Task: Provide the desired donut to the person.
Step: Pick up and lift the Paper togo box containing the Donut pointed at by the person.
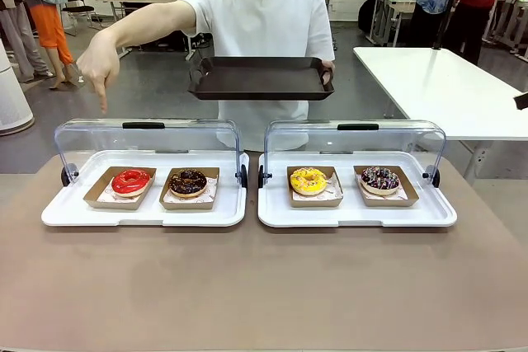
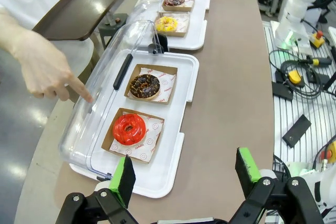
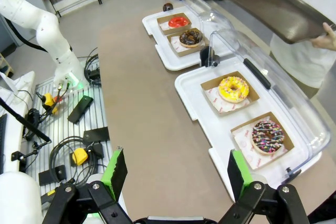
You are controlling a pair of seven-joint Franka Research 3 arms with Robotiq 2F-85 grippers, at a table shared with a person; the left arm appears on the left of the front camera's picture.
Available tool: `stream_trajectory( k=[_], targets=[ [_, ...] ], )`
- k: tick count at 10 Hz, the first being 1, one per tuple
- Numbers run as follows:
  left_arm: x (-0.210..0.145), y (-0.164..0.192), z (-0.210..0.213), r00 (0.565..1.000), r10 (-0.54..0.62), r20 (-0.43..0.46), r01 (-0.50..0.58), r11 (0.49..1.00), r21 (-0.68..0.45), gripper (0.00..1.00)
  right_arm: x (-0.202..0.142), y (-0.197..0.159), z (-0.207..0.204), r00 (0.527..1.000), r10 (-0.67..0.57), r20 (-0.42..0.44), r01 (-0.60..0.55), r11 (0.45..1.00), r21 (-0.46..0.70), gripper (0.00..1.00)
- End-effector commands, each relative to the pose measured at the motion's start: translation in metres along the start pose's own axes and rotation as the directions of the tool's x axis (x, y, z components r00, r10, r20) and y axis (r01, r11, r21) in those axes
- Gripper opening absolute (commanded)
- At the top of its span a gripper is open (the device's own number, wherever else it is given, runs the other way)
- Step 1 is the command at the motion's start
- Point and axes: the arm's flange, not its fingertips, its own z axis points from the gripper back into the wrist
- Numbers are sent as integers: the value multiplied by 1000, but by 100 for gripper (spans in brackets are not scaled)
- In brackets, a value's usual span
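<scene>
**While the finger picks the red one, both pincers hang apart**

Because the person (image 1: 262,22) across the worktop (image 1: 264,286) stretches one hand (image 1: 101,68) out with the index finger aimed down behind the left case (image 1: 144,214), I take the red donut (image 1: 130,181) as the one wanted. It sits in its card tray at the outer end of that case, just beside a chocolate donut (image 1: 188,182). The dark serving tray (image 1: 260,78) is held level at chest height, I'd say to receive it. Both clear covers (image 1: 91,142) are rolled to the far side, leaving the donuts open to me.

My left pincer (image 2: 185,171) looks along the case from its red-donut end, fingers wide apart, nothing between them. My right pincer (image 3: 176,174) is equally spread and empty, near the yellow donut (image 3: 233,88) and sprinkled donut (image 3: 268,136).

Seen from the left wrist, the fingertip falls on the cover roughly between red and chocolate, so the choice isn't beyond doubt. The hand carrying the serving tray is mostly hidden beneath it.
</scene>
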Motion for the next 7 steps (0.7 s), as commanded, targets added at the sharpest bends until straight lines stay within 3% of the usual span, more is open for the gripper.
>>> stream_trajectory(
  k=[1,2,4,5,7],
  targets=[
    [24,-4,-12,976,-150,-160,144,988,-52,100,0,0,-1,1000,-7,1,7,1000,3,100],
    [39,-9,-22,932,-230,-280,214,973,-87,100,0,0,-1,1000,-7,1,7,1000,3,100],
    [59,-20,-58,782,-372,-500,329,928,-176,100,0,0,-1,1000,-7,1,7,1000,3,100],
    [64,-24,-84,712,-420,-562,365,906,-215,100,0,0,-1,1000,-7,1,7,1000,3,100],
    [61,-31,-133,654,-440,-615,375,895,-241,100,0,0,-1,1000,-7,1,7,1000,3,100]
  ],
)
